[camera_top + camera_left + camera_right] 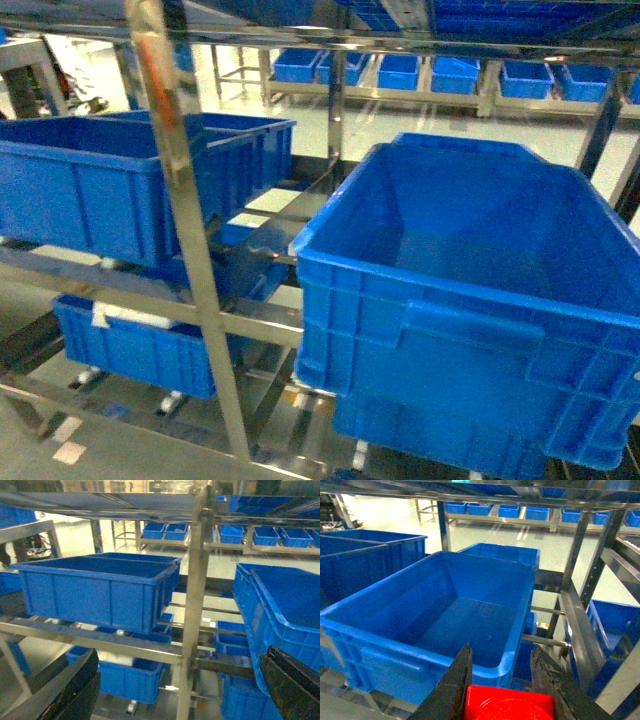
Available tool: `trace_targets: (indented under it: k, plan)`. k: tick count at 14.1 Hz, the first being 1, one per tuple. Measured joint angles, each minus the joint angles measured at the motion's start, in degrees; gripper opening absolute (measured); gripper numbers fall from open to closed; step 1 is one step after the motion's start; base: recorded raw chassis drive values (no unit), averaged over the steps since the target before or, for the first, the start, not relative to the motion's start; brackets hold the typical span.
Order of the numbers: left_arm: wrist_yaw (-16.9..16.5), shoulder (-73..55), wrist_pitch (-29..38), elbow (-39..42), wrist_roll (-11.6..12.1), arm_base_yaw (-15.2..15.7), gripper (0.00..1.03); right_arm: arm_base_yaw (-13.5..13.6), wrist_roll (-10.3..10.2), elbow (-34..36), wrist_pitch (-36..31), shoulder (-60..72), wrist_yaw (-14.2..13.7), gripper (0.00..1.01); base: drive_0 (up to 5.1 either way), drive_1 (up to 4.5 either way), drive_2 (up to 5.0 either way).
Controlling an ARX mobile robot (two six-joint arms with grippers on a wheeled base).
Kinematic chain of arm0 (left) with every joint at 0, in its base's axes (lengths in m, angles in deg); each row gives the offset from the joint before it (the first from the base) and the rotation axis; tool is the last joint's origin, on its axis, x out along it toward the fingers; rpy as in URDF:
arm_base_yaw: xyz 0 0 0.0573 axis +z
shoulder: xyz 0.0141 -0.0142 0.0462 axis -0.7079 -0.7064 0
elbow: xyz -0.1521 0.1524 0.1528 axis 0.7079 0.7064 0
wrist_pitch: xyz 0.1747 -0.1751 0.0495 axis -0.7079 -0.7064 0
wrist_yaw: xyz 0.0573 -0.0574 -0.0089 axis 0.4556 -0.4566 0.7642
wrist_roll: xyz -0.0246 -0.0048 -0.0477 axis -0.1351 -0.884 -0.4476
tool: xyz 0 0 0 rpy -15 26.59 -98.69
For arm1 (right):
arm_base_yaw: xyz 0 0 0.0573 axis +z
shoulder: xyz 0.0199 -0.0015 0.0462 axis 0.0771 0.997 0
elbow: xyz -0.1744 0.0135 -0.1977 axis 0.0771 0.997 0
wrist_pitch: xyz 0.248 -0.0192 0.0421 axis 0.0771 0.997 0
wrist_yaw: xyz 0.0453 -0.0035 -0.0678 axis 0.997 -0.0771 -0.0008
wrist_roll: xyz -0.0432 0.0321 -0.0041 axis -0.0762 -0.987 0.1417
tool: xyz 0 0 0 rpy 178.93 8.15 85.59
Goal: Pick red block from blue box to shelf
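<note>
The red block [509, 705] shows only in the right wrist view, at the bottom edge. My right gripper [501, 649] is shut on it, with a dark finger against each side. It hangs in front of the steel shelf [580, 545], just short of the near rim of a large dark blue crate [445, 615]. My left gripper [181, 650] is open with nothing between its wide-spread fingers, and it faces a shelf upright [197, 580]. Neither gripper shows in the head view, where the shelf [185, 230] fills the frame. The blue box is out of view.
Dark blue ribbed crates sit on the shelf decks: a large one on the right [470, 290], two on the left [100, 190] and one lower down [140, 345]. A row of smaller blue crates [430, 72] stands on racks far behind.
</note>
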Motion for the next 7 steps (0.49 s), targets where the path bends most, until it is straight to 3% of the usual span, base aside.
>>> trace_targets:
  k: [4,7]
  plan:
    - [-0.1,0.0,-0.2,0.0,0.0,0.0,0.98,0.0,0.0,0.0,0.1,0.0,0.0,0.28,-1.0,2.81,-4.9]
    - [-0.1,0.0,0.1,0.0,0.0,0.0,0.98,0.0,0.0,0.0,0.1,0.0,0.0,0.28,0.0,0.0,0.0]
